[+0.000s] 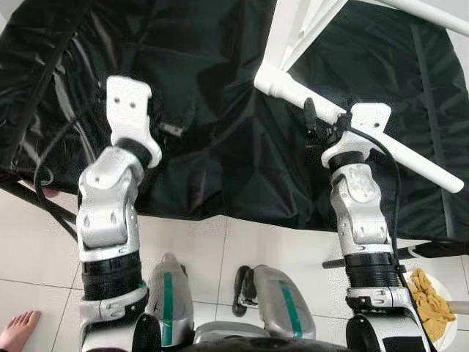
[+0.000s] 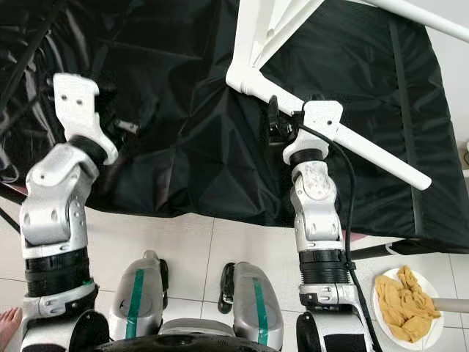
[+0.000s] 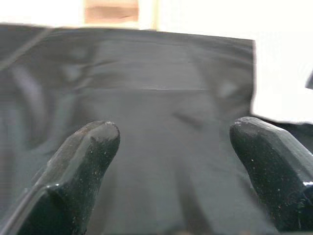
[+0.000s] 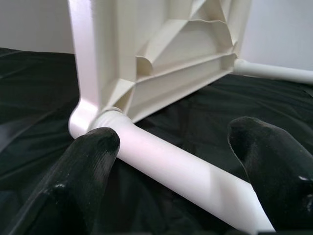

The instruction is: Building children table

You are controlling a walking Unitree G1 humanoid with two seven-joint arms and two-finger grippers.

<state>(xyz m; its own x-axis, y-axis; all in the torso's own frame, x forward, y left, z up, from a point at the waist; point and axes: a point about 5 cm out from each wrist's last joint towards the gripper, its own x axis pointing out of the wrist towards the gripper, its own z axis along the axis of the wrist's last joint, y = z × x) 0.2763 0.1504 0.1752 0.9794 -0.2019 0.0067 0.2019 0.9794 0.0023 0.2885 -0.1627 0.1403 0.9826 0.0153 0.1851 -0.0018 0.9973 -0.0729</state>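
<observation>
A: Right wrist view first: where does the leg lie against the right hand?

B: Straight between its two fingers. They stand spread wide, one on each side of the white tube, and I cannot tell whether either one touches it. The hand grips nothing.

A: And the leg's long axis?

B: In the left eye view it runs from the table corner at about 10 o'clock down to its free end at about 4 o'clock. The right hand meets it near the corner socket, coming up from 6 o'clock, so it crosses the tube roughly square on.

A: Where is the table itself?

B: The white table top stands on its edge on the black sheet, ribs showing in the right wrist view, with another leg at the far corner.

A: The left hand?

B: Its fingers are also spread, over bare black sheet well to 9 o'clock of the leg, holding nothing. The right arm is plainly the nearer one.

A: So the next move?

B: My guess is closing the right fingers across the tube beside the socket, to seat or twist it home.
</observation>
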